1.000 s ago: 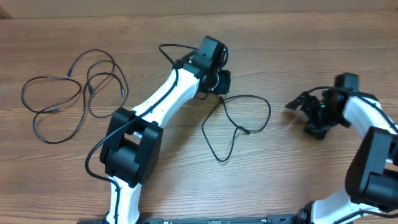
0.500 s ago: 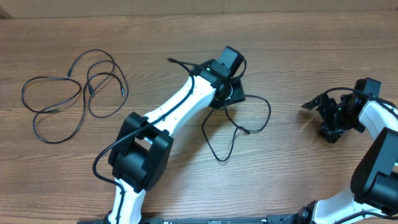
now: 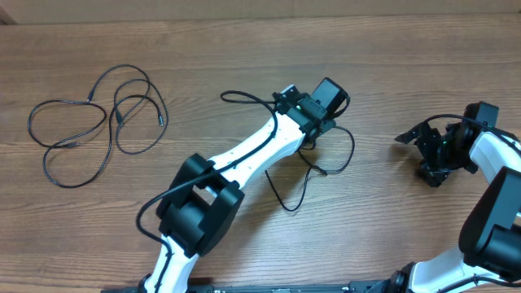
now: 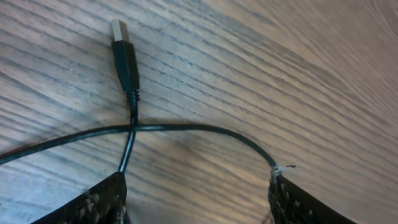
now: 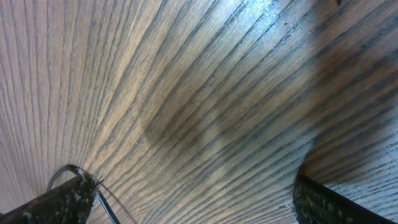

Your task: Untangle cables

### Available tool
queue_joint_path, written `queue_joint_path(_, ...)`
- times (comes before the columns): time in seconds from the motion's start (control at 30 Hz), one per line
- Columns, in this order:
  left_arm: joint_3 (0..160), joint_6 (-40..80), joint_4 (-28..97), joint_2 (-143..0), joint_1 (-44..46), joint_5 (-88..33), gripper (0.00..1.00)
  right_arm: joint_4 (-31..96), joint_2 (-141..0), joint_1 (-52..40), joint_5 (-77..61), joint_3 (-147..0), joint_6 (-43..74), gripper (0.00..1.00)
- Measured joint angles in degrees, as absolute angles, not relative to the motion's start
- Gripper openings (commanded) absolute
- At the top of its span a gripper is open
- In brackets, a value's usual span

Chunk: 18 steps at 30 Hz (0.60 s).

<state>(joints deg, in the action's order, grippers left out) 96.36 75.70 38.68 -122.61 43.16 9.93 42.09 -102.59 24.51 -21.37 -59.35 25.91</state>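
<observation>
Two groups of thin black cables lie on the wood table. A tangled bunch (image 3: 104,159) sits at the far left. A single looped cable (image 3: 352,146) lies in the middle, and my left gripper (image 3: 324,114) hovers over its upper part. In the left wrist view that cable (image 4: 186,127) crosses over itself below its USB plug (image 4: 124,53). My left gripper (image 4: 199,180) is open, with the cable lying between the fingers (image 4: 93,202). The cable meets the right fingertip's edge. My right gripper (image 3: 415,155) stands open at the right, holding nothing (image 5: 196,183).
The left arm (image 3: 244,155) stretches diagonally from the front edge to the table's middle. The right arm (image 3: 496,203) stands along the right edge. A thin black wire (image 5: 109,205) runs beside the right gripper's left finger.
My left gripper has moved to the right over the middle cable, and its jaws have opened. The right gripper shifted a little right early on, then stayed still.
</observation>
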Motion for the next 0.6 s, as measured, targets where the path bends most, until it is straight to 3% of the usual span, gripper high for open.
queue_joint_path(0.23,96.38,80.53,38.35,-128.31,42.39,11.57,0.71,42.09,-102.61,24.51,-21.37,-59.35,25.91,1.0)
queue_joint_path(0.3,96.4,81.06,37.41,-128.27,42.0,12.1,0.61,42.09,-102.59,24.51,-21.37,-59.35,25.91,1.0)
queue_joint_path(0.4,96.38,81.69,37.39,-128.42,40.6,12.93,0.34,42.06,-102.61,24.51,-21.34,-59.35,25.89,1.0)
queue_joint_path(0.43,96.38,81.3,37.41,-128.42,39.99,13.23,0.29,42.06,-102.59,24.51,-21.32,-59.35,25.91,1.0)
queue_joint_path(0.6,96.38,76.79,38.35,-128.49,37.41,15.4,0.23,42.06,-102.61,24.51,-21.3,-59.35,25.89,1.0)
